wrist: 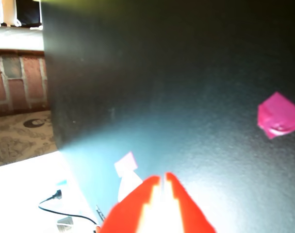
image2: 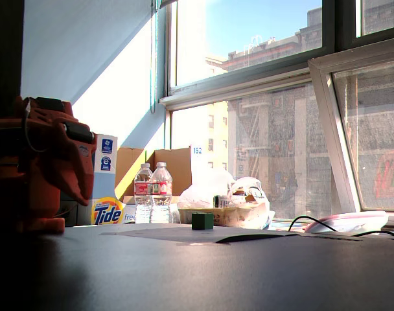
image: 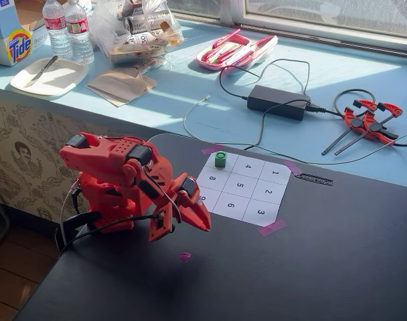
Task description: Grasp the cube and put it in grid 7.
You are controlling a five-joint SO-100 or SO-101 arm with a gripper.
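Observation:
The small green cube stands on the far left corner cell of the white numbered sheet, next to cells 4 and 8. It covers that cell's numeral, so I cannot read a 7. The cube also shows as a dark block in the low fixed view. My red gripper hangs folded over the dark table near the sheet's near left corner, well apart from the cube. In the wrist view its jaws stand together with only a thin slit between them and hold nothing. The cube is out of the wrist view.
A purple tape spot lies on the black table just in front of the gripper and also shows in the wrist view. The arm's base is at the table's left edge. A power brick, cables and clamps lie on the sill behind.

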